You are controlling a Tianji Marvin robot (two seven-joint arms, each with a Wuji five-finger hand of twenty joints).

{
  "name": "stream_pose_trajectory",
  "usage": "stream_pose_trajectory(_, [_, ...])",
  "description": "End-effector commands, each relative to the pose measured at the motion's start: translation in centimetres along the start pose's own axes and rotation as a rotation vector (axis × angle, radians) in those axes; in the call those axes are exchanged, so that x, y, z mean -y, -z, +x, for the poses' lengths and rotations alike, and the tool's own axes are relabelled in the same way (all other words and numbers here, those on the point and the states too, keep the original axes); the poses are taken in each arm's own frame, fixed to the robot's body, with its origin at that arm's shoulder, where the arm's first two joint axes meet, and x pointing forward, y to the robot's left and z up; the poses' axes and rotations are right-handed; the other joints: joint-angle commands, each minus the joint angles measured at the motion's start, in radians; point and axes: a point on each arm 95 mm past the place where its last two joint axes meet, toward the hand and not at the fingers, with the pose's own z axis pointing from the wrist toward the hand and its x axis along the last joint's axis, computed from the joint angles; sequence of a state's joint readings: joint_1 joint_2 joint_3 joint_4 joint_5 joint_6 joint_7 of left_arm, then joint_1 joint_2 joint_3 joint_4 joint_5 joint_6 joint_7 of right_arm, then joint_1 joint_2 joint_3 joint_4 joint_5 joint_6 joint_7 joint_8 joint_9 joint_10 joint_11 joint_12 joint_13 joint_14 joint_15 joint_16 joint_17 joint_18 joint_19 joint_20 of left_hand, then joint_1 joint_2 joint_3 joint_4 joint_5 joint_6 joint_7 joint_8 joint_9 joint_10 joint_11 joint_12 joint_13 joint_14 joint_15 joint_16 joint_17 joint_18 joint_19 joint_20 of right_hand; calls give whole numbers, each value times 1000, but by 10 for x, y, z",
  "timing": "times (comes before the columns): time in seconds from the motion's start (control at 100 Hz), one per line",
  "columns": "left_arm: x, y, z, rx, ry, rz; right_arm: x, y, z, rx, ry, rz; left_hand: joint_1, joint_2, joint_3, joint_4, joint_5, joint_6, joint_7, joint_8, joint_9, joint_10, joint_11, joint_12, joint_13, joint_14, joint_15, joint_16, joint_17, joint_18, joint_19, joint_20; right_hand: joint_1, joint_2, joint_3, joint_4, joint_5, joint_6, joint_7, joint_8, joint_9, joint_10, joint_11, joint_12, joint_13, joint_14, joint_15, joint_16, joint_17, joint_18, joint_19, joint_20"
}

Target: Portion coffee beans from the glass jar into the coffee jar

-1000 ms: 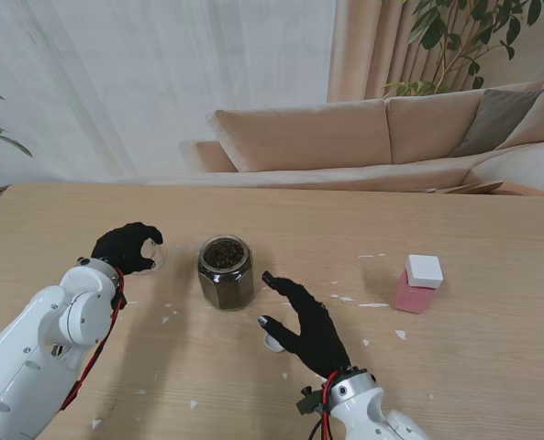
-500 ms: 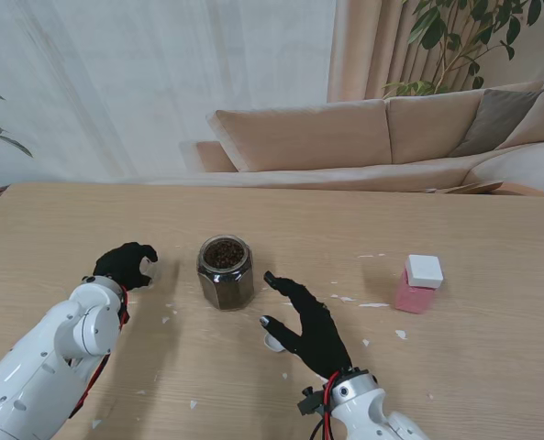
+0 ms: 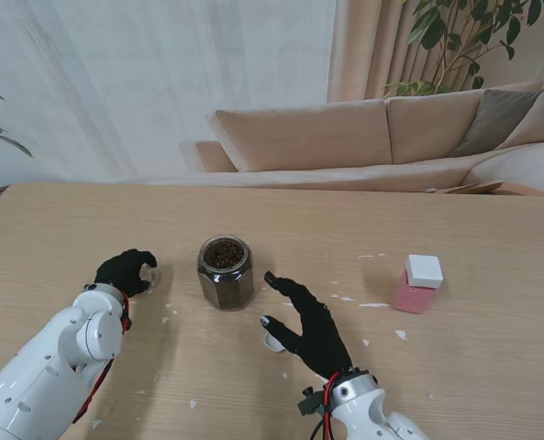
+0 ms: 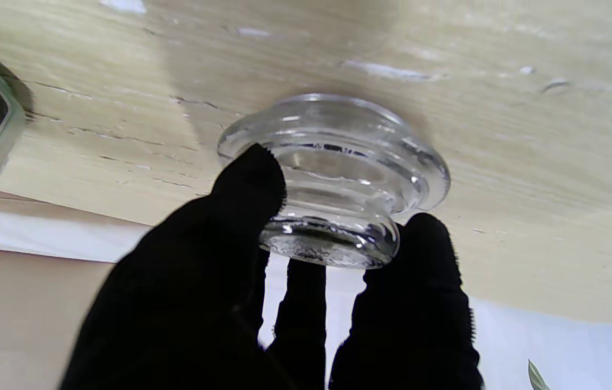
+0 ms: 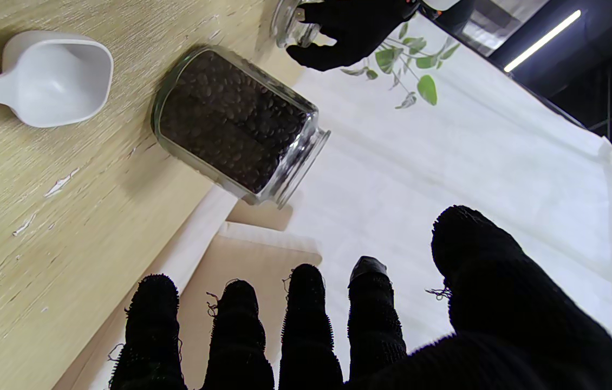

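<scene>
The left robot hand (image 3: 125,271) pinches the clear glass lid (image 4: 333,179), set down on the counter (image 3: 281,220) at the glass jar's (image 3: 225,271) nine o'clock. The right robot hand (image 3: 308,323) hovers open and empty at the jar's four o'clock, over the white scoop (image 5: 51,76). So the jar stands uncapped and full; judging by that, scooping beans into the pink coffee jar (image 3: 418,283), well off at three o'clock and capped, remains.

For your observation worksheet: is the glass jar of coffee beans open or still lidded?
Open. The glass jar shows bare beans at its mouth; the left hand holds the glass lid against the table beside it.
</scene>
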State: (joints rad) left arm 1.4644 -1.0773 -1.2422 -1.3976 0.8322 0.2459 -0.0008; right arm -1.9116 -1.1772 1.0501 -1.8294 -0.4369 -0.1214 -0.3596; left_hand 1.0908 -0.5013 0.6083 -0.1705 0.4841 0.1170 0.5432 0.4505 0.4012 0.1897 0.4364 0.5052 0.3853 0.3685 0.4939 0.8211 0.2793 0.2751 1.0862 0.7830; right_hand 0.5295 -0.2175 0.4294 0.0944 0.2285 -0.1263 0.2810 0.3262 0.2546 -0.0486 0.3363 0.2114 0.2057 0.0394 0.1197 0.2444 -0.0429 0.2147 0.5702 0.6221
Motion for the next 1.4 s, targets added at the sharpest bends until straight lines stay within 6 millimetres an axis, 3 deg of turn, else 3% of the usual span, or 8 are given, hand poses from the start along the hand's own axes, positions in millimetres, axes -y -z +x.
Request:
stream_pose_trajectory(0.0, [1, 2, 4, -8, 3, -17, 4, 1, 2, -3, -9, 15, 39, 165, 149, 116, -12, 65, 38, -6, -16, -20, 69, 2, -30, -141, 78, -72, -33, -30, -21, -16, 12, 19, -14, -12, 15, 14, 12, 3, 3, -15, 7, -1, 7, -2, 4, 5, 1, -5, 14, 7])
stream_pose_trajectory(0.26, [1, 8, 5, 2, 9, -60, 4, 1, 1, -3, -7, 14, 3, 172, -35, 139, -95, 56, -35, -42, -108, -39, 8, -36, -140, -147, -27, -167, -131, -16, -125, -38, 12, 18, -15, -12, 14, 13, 11, 3, 2, -14, 6, -2, 7, -1, 4, 5, 1, -5, 14, 7])
stream_pose_trajectory(0.46, [1, 9, 5, 3, 17, -80, 4, 1, 1, -1, -6, 13, -133, 148, -103, 133, -210, 17, -165, -104, -211, -81, -177, -145, -293, -178, -246, -294, -280, 16, -443, -163, 12, 18, -14, -12, 14, 13, 12, 3, 3, -14, 7, -1, 7, 0, 5, 6, 1, -4, 14, 7])
stream_pose_trajectory(0.57, [3, 11, 6, -3, 22, -73, 3, 2, 1, -1, -4, 11, -177, 149, -145, 128, -253, -8, -220, -126, -243, -113, -288, -166, -349, -218, -378, -350, -352, -22, -677, -210, 12, 17, -14, -12, 14, 13, 12, 3, 3, -14, 7, -1, 7, 0, 5, 6, 0, -5, 14, 7])
stream_pose_trajectory(0.62, [5, 12, 7, -10, 21, -70, 3, 2, 1, 0, -3, 11, -192, 155, -171, 128, -262, -19, -235, -125, -254, -127, -320, -149, -360, -239, -423, -347, -368, -51, -784, -162, 12, 17, -14, -12, 14, 13, 12, 3, 3, -15, 7, -1, 7, -1, 5, 6, 0, -4, 14, 7])
stream_pose_trajectory(0.82, [14, 24, 13, -75, 34, -38, 1, 2, 1, 1, 28, -4, -231, 194, -202, 124, -249, -28, -243, -124, -255, -132, -326, -135, -357, -252, -445, -383, -391, -77, -879, -139, 17, 6, -13, -12, 28, 23, 18, 6, 19, -8, 15, 2, 22, 3, 11, 8, 5, -1, 16, 7])
stream_pose_trajectory(1.04, [22, 48, 21, -184, 123, 1, -19, 3, 11, -1, 122, -37, -195, 372, -444, 150, -208, -39, -275, -136, -244, -121, -296, -139, -356, -257, -448, -418, -368, -85, -958, -165, 22, -13, -3, -13, 63, 47, 56, 31, 55, 14, 84, 53, 71, 23, 76, 56, 41, 14, 83, 33])
stream_pose_trajectory(1.39, [19, 88, 18, -338, 229, 14, -76, 13, 29, 51, 353, -70, -197, 393, -487, 152, -209, -57, -296, -151, -240, -111, -293, -153, -358, -243, -442, -418, -372, -68, -952, -171, 25, -19, 11, -6, 84, 54, 67, 49, 69, 23, 108, 91, 80, 28, 119, 81, 46, 20, 134, 43])
